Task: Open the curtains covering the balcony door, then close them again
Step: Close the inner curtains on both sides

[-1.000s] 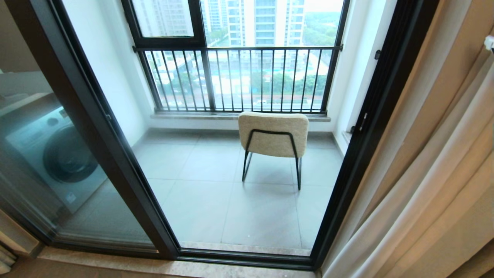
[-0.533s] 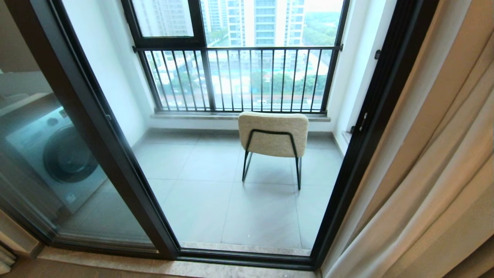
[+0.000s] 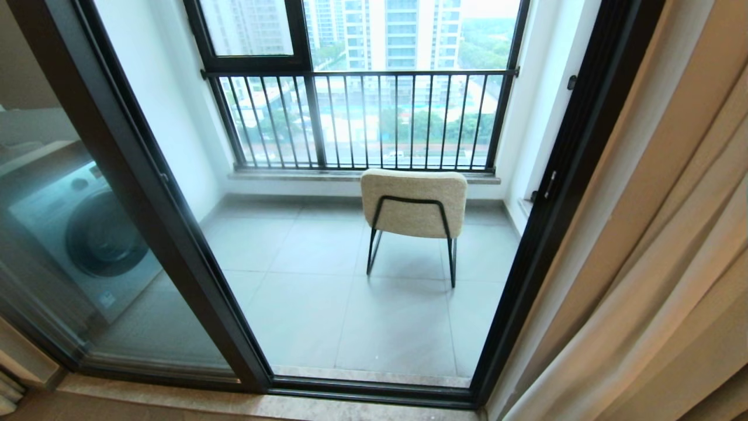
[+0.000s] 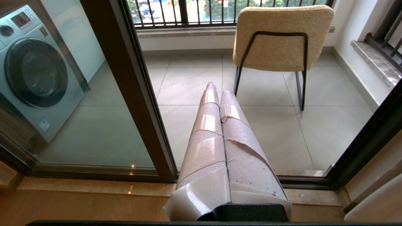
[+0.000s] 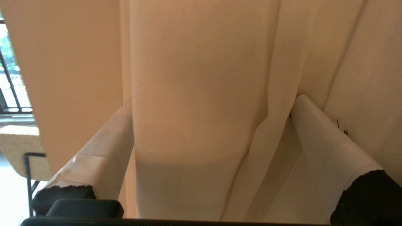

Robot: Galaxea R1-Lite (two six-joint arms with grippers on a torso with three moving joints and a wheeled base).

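The curtains [image 3: 660, 234] hang bunched at the right of the doorway, beige drape with paler folds in front. The balcony door [image 3: 172, 222] stands uncovered, its dark frame around clear glass. My right gripper [image 5: 213, 101] is open and up against the curtains [image 5: 201, 78]; a broad fold of fabric lies between its taped fingers [image 5: 317, 131]. It is out of the head view. My left gripper [image 4: 216, 89] is shut with nothing in it, its taped fingers pressed together and pointing at the balcony floor beside the door frame [image 4: 138, 94].
A beige chair [image 3: 414, 202] on black legs stands on the tiled balcony, before a black-framed window with railing bars [image 3: 362, 117]. A washing machine [image 3: 87, 234] shows through the left glass panel. A stone sill [image 3: 234, 403] runs along the door's foot.
A small white piece of my right gripper at the head view's upper right edge has gone out of sight. The curtain folds on the right have shifted slightly.
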